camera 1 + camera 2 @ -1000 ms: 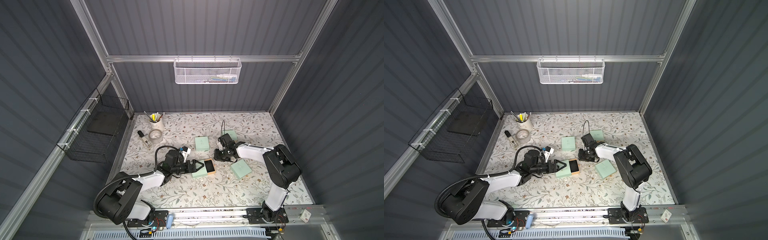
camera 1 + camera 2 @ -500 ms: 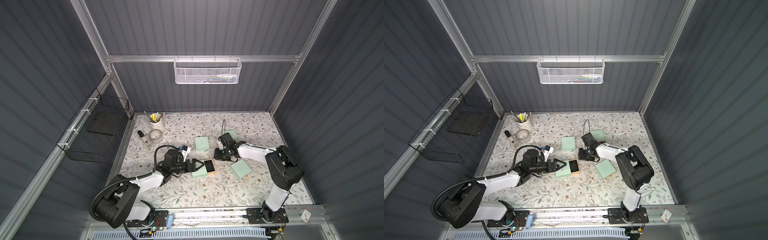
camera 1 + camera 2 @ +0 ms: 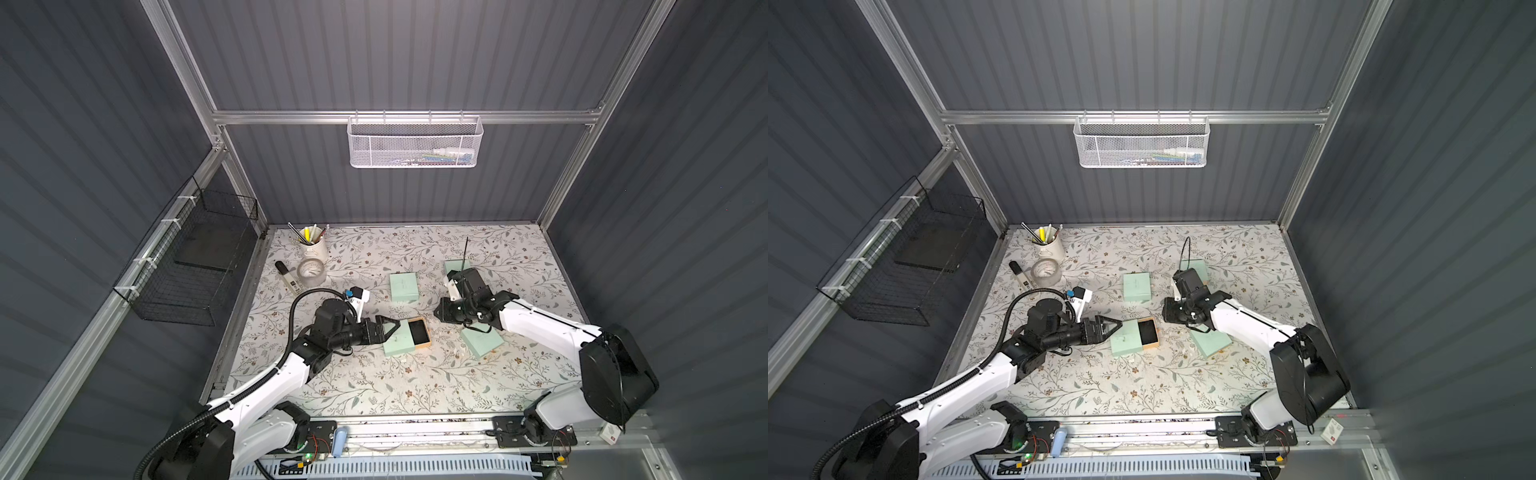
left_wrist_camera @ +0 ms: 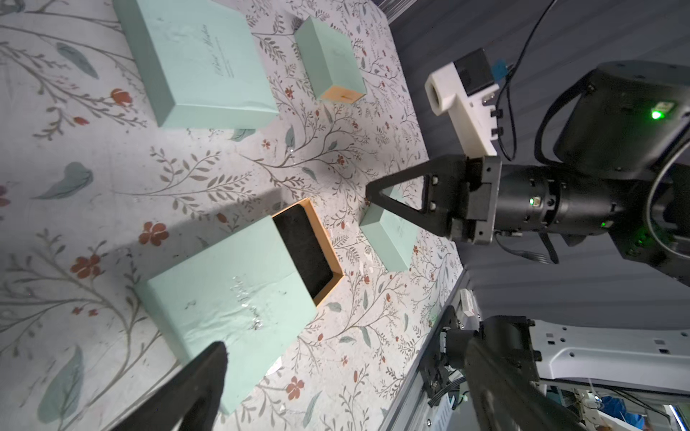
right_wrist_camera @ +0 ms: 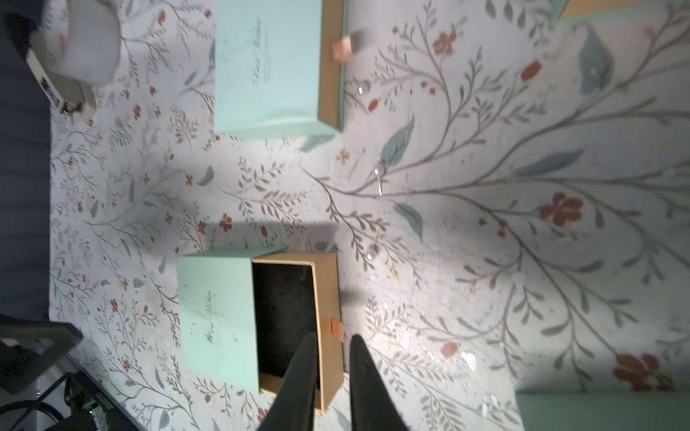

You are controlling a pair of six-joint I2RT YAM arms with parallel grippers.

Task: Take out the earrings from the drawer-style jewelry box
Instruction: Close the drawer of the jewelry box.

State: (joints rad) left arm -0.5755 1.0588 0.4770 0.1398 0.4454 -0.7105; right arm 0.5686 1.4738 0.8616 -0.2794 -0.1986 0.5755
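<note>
The drawer-style jewelry box (image 3: 400, 345), a mint sleeve, lies mid-table with its tan drawer (image 3: 417, 336) pulled partly out. The drawer's black lining (image 5: 283, 309) looks bare. Tiny clear round earrings (image 5: 378, 172) (image 5: 362, 89) lie on the floral mat beyond the drawer, between it and another box. My right gripper (image 5: 333, 341) hovers just past the drawer's front wall, with a narrow gap between its fingers and nothing in it. It also shows in both top views (image 3: 439, 312) (image 3: 1168, 312). My left gripper (image 3: 388, 328) (image 4: 347, 347) stands wide open over the sleeve's closed end, touching nothing.
Three more mint boxes lie around: one behind the drawer (image 3: 403, 286), one at the back (image 3: 455, 266), one under the right arm (image 3: 482, 345). A pen cup (image 3: 311, 247), tape roll (image 3: 311, 272) and marker (image 3: 286, 276) sit back left. Mesh baskets hang on the walls (image 3: 415, 141) (image 3: 187, 266).
The right arm has shifted slightly while its gripper stays by the drawer's front. The left arm has shifted too; the box has not moved.
</note>
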